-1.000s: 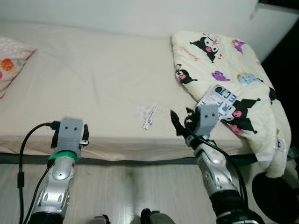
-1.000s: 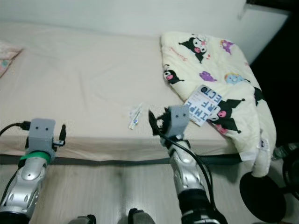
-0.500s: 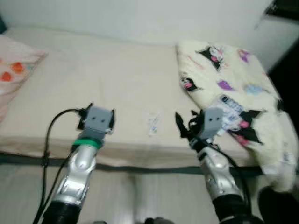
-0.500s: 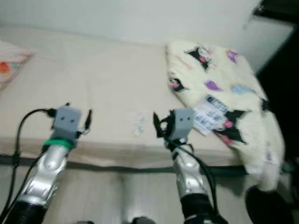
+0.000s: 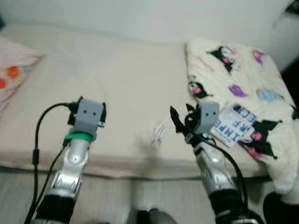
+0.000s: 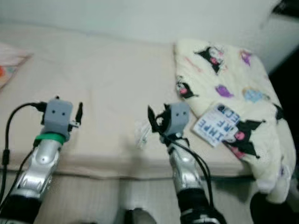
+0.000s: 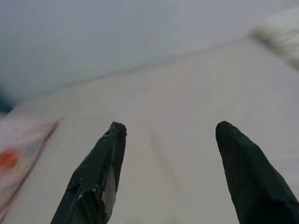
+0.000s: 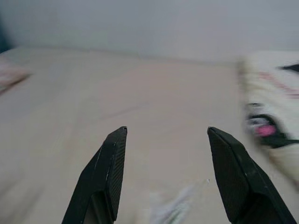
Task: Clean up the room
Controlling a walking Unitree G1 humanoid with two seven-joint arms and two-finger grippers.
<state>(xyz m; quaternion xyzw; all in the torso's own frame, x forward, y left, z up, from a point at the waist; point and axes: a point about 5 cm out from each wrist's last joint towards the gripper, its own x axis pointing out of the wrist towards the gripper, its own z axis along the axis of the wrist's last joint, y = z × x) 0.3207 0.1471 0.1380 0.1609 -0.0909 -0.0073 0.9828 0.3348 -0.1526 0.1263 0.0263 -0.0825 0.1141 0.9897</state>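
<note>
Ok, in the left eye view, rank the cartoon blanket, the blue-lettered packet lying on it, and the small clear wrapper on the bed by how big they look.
1. Cartoon blanket, by far the largest.
2. Blue-lettered packet, lying on the blanket.
3. Clear wrapper, smallest, on the bed below the open right gripper.
All three sit at similar depth, so the order looks dependable.

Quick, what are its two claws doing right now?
Left gripper: open, holding nothing, over the bed.
Right gripper: open, holding nothing, above the small wrapper.

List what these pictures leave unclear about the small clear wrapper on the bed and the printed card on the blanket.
- Wrapper: small and blurred in the eye views; contents unreadable. In the right wrist view it is a smear cut by the edge.
- Card on the blanket: right gripper housing covers one corner; print partly legible.
</note>
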